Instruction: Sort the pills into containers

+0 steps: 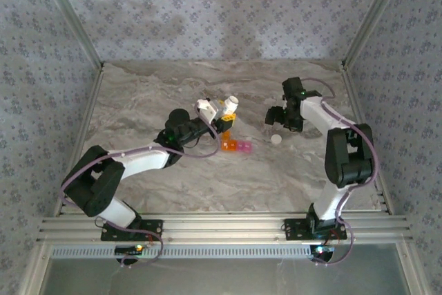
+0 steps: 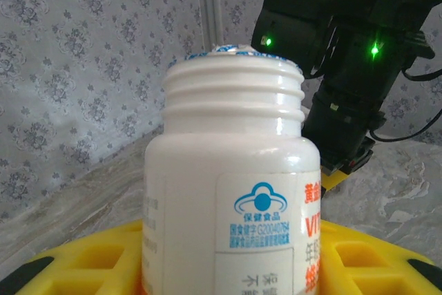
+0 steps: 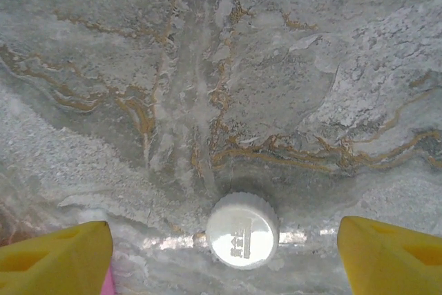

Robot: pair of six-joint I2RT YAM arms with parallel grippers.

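Note:
My left gripper (image 1: 219, 112) is shut on a white pill bottle (image 2: 235, 170), held tilted above the table. The bottle has no cap, and a foil seal covers its mouth. Yellow fingers (image 2: 83, 260) press on both its sides. The containers (image 1: 235, 146), a short orange-to-pink strip, lie on the marble just below the bottle. The bottle's white ribbed cap (image 3: 242, 229) lies flat on the table. My right gripper (image 3: 224, 257) hovers open over the cap, with its yellow fingertips (image 3: 55, 253) wide on either side and not touching it. The pills are out of view.
The marble table (image 1: 207, 177) is walled by patterned panels on three sides. In the left wrist view the black right arm (image 2: 345, 67) stands close behind the bottle. A pink edge of the strip (image 3: 108, 282) shows beside my right gripper's left finger.

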